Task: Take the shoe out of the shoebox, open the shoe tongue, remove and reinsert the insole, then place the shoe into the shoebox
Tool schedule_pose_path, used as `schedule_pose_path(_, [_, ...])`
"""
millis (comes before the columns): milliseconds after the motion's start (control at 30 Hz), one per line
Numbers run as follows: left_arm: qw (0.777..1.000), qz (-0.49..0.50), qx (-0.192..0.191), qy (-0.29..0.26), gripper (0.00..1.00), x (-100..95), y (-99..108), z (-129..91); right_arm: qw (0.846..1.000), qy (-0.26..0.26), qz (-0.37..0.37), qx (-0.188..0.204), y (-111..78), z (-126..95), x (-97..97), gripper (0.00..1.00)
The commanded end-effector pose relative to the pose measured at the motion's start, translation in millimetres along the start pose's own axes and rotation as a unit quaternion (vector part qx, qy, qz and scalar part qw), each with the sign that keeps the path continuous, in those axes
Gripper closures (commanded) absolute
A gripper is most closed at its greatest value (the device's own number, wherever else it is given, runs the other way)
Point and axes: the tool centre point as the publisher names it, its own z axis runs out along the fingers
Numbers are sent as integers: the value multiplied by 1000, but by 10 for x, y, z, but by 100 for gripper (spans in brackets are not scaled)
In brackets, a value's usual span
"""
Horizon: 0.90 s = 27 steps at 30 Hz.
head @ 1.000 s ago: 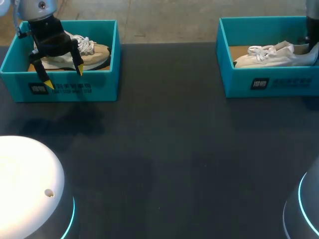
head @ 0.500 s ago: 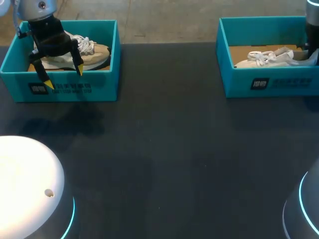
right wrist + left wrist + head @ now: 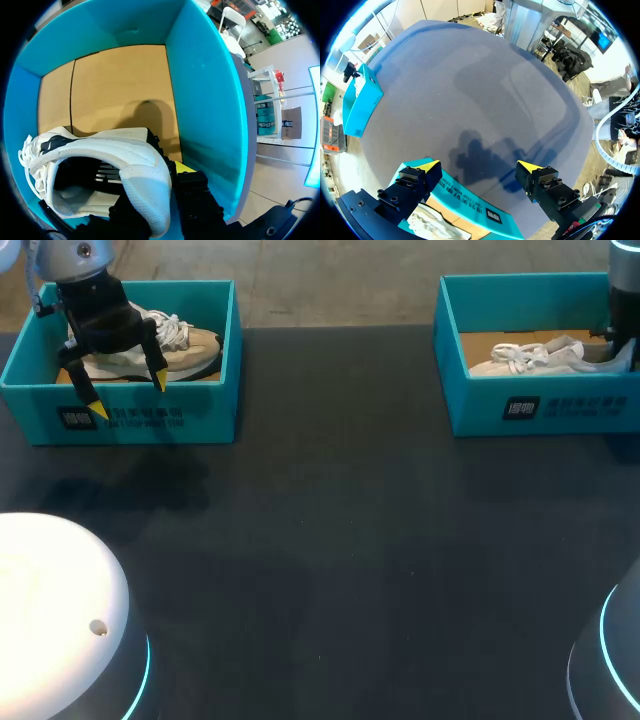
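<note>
Matt table (image 3: 350,540), cardboard shoebox (image 3: 480,405) — smooth white shoe (image 3: 125,150)

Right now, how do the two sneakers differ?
The beige sneaker has a dark sole; the white sneaker is mostly white. The right end effector grips the white sneaker's heel; the beige sneaker is untouched under the open left end effector. Both laced, each in a teal cardboard shoebox.

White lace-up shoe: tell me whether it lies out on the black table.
No, the white lace-up shoe lies inside the teal cardboard shoebox at the table's far right.
</note>
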Motion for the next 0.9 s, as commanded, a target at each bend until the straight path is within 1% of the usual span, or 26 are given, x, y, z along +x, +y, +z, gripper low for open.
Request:
schedule_pose_path(33, [1000, 0, -1, 1, 0, 3, 0, -3, 1000, 4, -1, -1, -13, 87, -3, 100])
schedule_pose_path(200, [1000, 0, -1, 1, 0, 3, 0, -3, 1000, 4, -2, 1, -18, 146, -11, 100])
schedule_pose_path(433, [1000, 0, -1, 1, 0, 3, 0, -3, 1000, 1, -4, 8, -18, 187, 34, 100])
schedule_pose_path(700, [1000, 0, -1, 1, 0, 3, 0, -3, 1000, 3, -15, 5, -32, 247, 52, 100])
schedule_pose_path(833, [1000, 0, -1, 1, 0, 3, 0, -3, 1000, 4, -17, 5, -36, 259, 55, 90])
schedule_pose_path(900, [1000, 0, -1, 1, 0, 3, 0, -3, 1000, 5, -17, 5, -35, 266, 59, 80])
